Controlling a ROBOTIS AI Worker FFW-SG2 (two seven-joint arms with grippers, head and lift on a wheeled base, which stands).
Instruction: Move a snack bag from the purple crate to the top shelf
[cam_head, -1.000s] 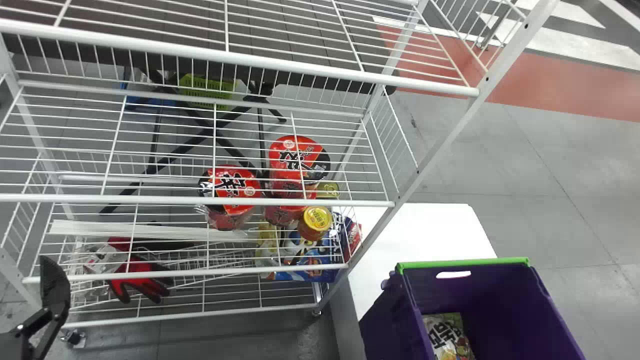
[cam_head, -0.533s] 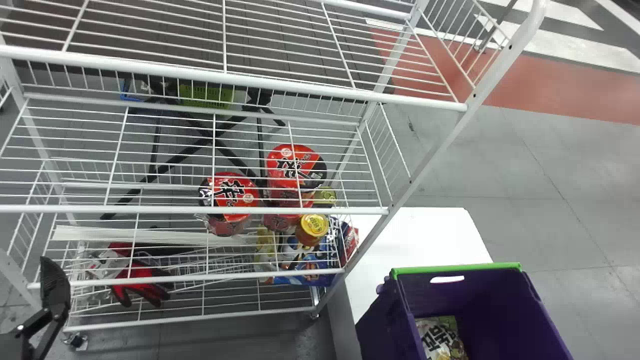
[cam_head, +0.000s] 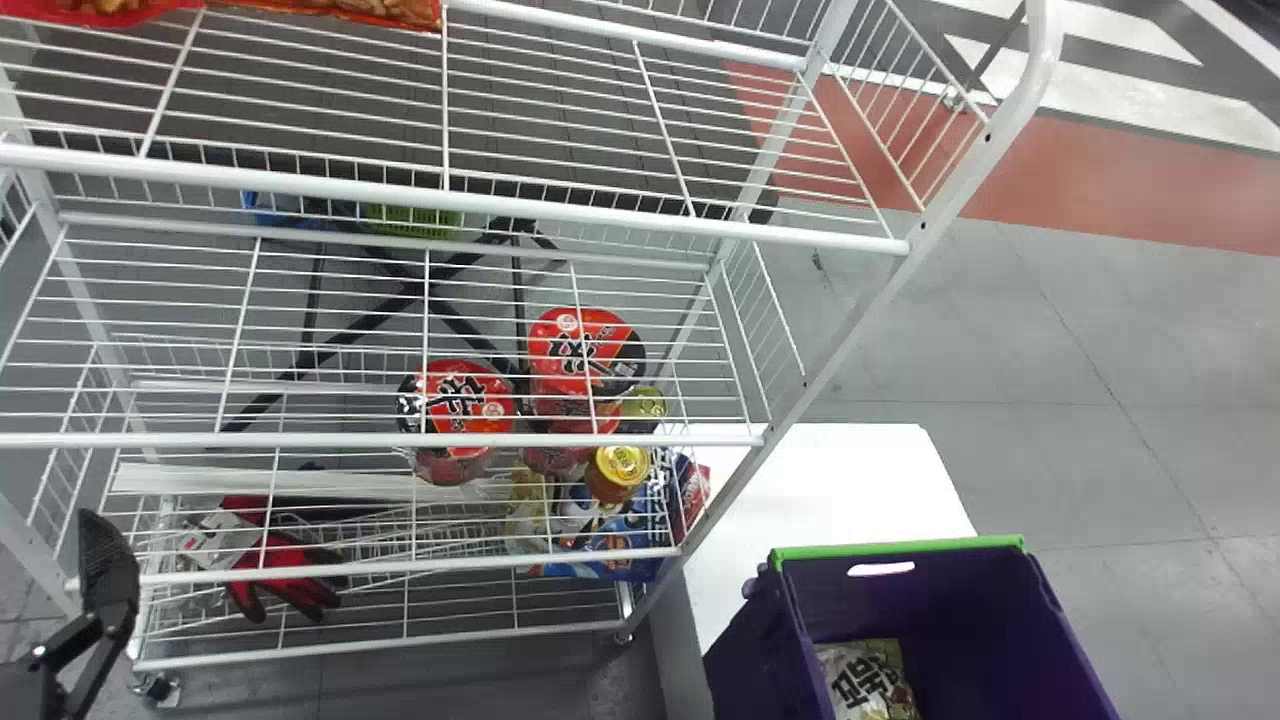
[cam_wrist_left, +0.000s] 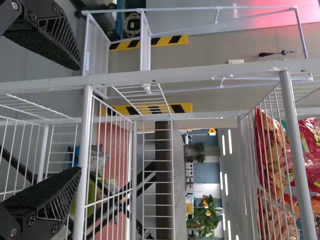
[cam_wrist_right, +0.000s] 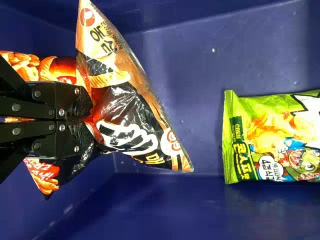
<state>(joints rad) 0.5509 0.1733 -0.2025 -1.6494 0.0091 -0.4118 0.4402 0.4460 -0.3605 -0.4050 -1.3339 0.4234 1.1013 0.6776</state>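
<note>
At the lower left of the head view is my left gripper (cam_head: 105, 570), beside the shelf's left end. The left wrist view has the left gripper (cam_wrist_left: 80, 120) with its fingers wide apart and nothing between them. My right gripper (cam_wrist_right: 90, 120) is inside the purple crate (cam_wrist_right: 260, 207), shut on an orange and black snack bag (cam_wrist_right: 125, 115) that bulges out on both sides of the fingers. Apart from it lies a green snack bag (cam_wrist_right: 272, 137). In the head view the purple crate (cam_head: 960, 600) stands at the lower right, a pale snack bag (cam_head: 865, 680) inside. The top shelf (cam_head: 520, 205) spans the upper left.
Red snack bags (cam_head: 340, 10) rest at the top shelf's far edge. Lower tiers hold red noodle cups (cam_head: 460, 400), a yellow-lidded jar (cam_head: 620, 468) and red gloves (cam_head: 285, 575). The rack's right post (cam_head: 850, 350) rises between the shelves and the crate, near a white table (cam_head: 850, 480).
In the head view the shelf rack and crate have shifted downward and slightly left, and red bags have come into sight at the top. My left gripper has stayed in place there.
</note>
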